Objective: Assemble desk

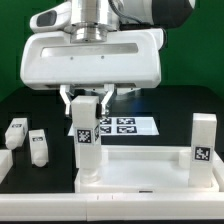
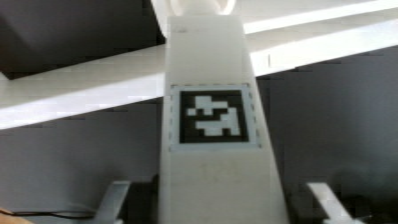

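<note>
**Desk top on the table, one leg between the fingers**

Desk top (image 1: 145, 170) lies flat on the black table (image 1: 40, 108), with its rim turned up, at the near side of the exterior view. At its corner on the exterior view's left a first leg (image 1: 86, 150) stands upright. It shows a black-and-white tag (image 1: 84, 128) toward the camera. A second leg (image 1: 204, 140) stands upright at the corner on the exterior view's right.

The gripper (image 1: 90, 103) hangs directly above the first leg. Its two fingers (image 2: 324, 200) come down on both sides of the upper end of this leg. In the wrist view the leg fills the middle of the picture. A thin dark strip shows between the leg and each finger where they are visible. The pincer presses on the leg.

Two loose legs (image 1: 15, 133) (image 1: 38, 146) lie on the table at the exterior view's left, apart from the desk top. The marker board (image 1: 122, 125) lies flat behind the first leg, and the leg covers a part of it.
</note>
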### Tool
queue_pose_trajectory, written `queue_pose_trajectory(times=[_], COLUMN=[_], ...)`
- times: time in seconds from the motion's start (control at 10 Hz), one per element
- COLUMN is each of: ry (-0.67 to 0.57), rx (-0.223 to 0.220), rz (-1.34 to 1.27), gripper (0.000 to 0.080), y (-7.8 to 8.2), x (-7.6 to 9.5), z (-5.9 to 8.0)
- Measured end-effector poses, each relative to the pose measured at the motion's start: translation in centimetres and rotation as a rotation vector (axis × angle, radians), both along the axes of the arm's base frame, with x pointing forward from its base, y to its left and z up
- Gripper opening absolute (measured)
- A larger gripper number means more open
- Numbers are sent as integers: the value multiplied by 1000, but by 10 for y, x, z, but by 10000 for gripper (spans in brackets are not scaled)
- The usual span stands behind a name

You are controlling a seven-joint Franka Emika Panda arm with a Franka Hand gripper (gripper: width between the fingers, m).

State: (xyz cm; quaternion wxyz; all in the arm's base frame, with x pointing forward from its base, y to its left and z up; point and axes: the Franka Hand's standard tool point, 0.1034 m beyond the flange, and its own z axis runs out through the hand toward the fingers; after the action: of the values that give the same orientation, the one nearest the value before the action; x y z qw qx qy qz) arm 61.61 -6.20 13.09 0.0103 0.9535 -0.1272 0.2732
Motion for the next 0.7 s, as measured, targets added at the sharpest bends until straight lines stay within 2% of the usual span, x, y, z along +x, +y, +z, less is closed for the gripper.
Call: queue_pose_trajectory(times=[0.2,0.7], ry=[2,19], rx=[1,-1], rz=[0,5], gripper=[285,285], y=[0,3], x=[-3,-5], z=[1,-13])
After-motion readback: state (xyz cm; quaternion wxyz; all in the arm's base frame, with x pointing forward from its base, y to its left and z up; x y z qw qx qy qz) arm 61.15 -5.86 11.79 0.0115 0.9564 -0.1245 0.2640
